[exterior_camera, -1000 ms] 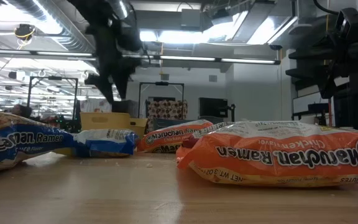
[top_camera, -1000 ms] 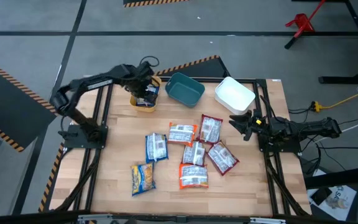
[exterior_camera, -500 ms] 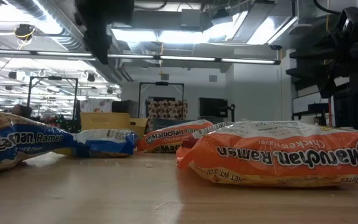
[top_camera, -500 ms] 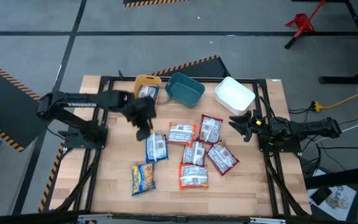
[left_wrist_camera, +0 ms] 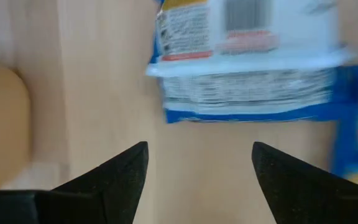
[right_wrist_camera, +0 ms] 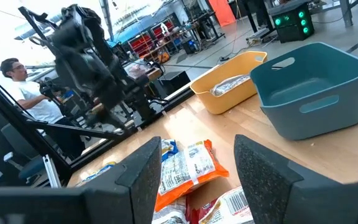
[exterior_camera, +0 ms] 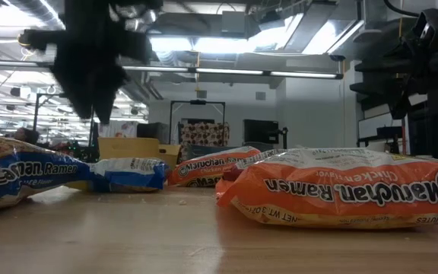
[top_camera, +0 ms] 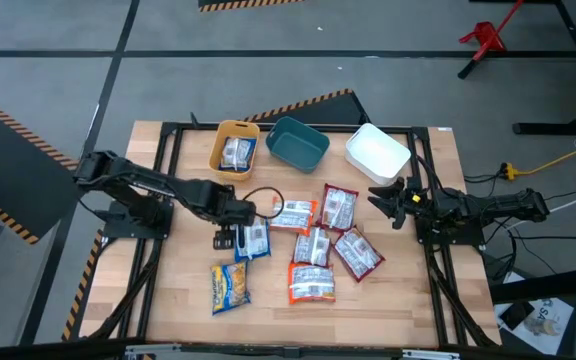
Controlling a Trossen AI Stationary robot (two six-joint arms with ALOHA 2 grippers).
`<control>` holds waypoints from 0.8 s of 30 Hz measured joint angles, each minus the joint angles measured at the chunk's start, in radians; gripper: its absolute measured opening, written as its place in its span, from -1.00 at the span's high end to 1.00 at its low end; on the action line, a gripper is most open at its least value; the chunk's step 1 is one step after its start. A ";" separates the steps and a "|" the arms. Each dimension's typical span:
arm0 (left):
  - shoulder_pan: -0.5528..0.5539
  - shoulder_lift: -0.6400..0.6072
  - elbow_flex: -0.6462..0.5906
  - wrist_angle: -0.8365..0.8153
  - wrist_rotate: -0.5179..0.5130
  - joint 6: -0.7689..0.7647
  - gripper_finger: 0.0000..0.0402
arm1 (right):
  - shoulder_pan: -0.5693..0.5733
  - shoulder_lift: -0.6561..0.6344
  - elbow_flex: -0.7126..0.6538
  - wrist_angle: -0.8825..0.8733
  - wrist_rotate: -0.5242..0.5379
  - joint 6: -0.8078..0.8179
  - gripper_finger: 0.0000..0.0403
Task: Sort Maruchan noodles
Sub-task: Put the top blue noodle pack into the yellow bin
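Looking down from the high view, we see the left gripper (top_camera: 230, 236) hovering over the wooden table (top_camera: 178, 300), just at the edge of a blue-and-yellow Maruchan packet (top_camera: 252, 237) that lies face down near the table's middle. In the left wrist view its two dark fingers (left_wrist_camera: 120, 174) stand spread apart with bare wood between them, and the blue-edged packet (left_wrist_camera: 247, 81) lies just beyond the tips, so the jaws are released and hold nothing.

The other loose packets lie in a cluster to the right of it: an orange-and-white packet (top_camera: 292, 214) touching the blue one's corner, a dark red-and-white packet (top_camera: 339, 208) beside that, another dark red one (top_camera: 357, 253) lower down, a packet between them (top_camera: 312, 246), and an orange one (top_camera: 311, 284) nearest the front edge. A second blue-and-yellow packet (top_camera: 231, 285) lies apart, toward the front left. One packet (top_camera: 236, 153) already lies inside the yellow bin (top_camera: 219, 150) at the back of the table, with the teal bin (top_camera: 298, 143) beside it and the white bin (top_camera: 377, 152) further right.

The right gripper (top_camera: 388, 201) waits at the table's right edge, in front of the white bin. In the right wrist view its fingers (right_wrist_camera: 145, 174) stand apart with nothing between them.

From the low view the left arm (exterior_camera: 90, 53) hangs dark over the table's left part, and an orange chicken-flavour packet (exterior_camera: 341, 190) fills the foreground.
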 joint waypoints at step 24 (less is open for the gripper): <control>0.121 0.101 -0.260 0.469 0.158 0.320 -0.34 | 0.000 0.000 0.000 0.000 -0.010 0.061 0.05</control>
